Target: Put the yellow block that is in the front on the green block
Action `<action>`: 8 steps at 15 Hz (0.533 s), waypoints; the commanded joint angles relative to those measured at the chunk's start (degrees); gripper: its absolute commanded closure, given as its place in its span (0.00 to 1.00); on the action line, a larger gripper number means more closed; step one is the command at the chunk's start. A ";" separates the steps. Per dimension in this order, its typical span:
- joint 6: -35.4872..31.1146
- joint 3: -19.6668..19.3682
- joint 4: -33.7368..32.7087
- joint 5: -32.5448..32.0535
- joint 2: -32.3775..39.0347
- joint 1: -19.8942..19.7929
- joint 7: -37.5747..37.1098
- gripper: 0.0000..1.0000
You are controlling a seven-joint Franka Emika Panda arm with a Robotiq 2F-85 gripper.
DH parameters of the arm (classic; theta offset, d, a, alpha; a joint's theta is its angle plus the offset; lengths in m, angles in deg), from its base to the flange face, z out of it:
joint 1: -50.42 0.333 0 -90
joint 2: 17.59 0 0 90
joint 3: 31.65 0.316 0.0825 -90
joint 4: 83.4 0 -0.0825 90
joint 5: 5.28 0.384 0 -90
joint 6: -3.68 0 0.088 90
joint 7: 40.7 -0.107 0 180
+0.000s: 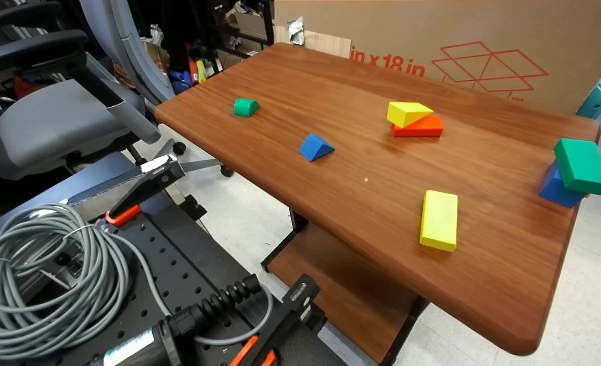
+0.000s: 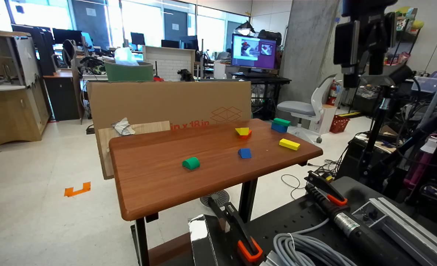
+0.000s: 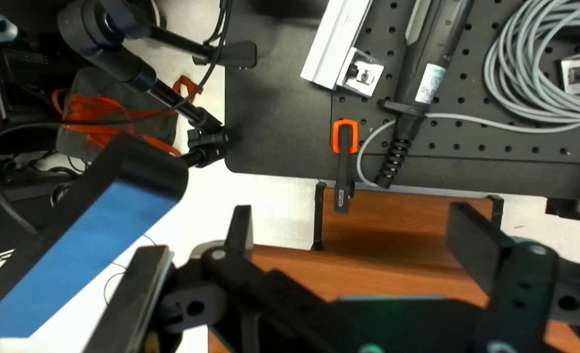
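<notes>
The yellow block point(image 1: 439, 221) lies flat near the front edge of the wooden table, and it also shows in an exterior view point(image 2: 289, 144). The teal-green block point(image 1: 582, 165) rests on top of a blue block point(image 1: 560, 189) near the table's end; this stack shows in both exterior views, with the green block on top point(image 2: 281, 121). My gripper point(image 3: 356, 230) is open, with nothing between its fingers in the wrist view. It hangs high, well apart from the blocks, at the upper right of an exterior view point(image 2: 368, 42). No blocks show in the wrist view.
A yellow wedge point(image 1: 404, 113) leans on a red-orange piece point(image 1: 422, 128). A blue triangular block point(image 1: 316, 147) and a green half-round block point(image 1: 245, 107) lie on the table point(image 1: 280, 76). A cardboard panel point(image 1: 392, 25) stands behind. Coiled cable point(image 1: 51, 279) lies on the black base point(image 1: 199, 290).
</notes>
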 commanded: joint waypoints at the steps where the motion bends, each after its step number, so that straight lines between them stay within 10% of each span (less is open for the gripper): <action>1: -5.59 0.44 -3.99 0.78 7.22 0.27 -3.59 0.00; 8: -10.53 -0.03 -14.03 6.65 26.54 1.45 -4.22 0.00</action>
